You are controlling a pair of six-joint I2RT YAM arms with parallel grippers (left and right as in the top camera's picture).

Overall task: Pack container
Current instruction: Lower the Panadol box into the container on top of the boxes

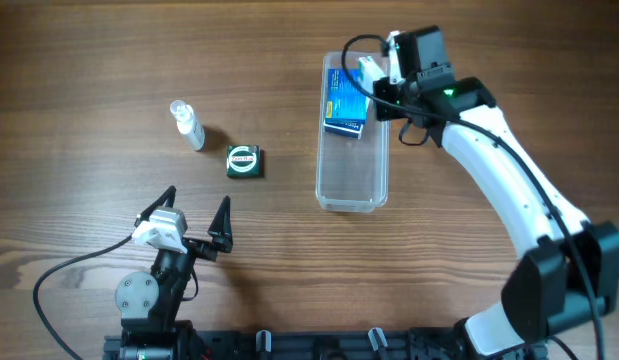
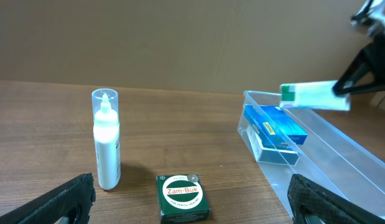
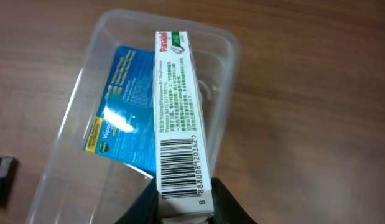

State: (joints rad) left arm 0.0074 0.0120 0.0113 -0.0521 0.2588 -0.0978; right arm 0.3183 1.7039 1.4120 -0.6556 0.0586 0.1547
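One flat white carton (image 3: 177, 112) clamped in right hand (image 3: 183, 208) | left hand (image 1: 197, 207) apart | container (image 1: 351, 190) clear

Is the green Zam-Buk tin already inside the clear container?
No, the green tin sits on the table near the spray bottle, outside the container.

Blue box (image 3: 120, 118) half hidden under white box (image 3: 178, 118); container (image 3: 61, 143) cropped.
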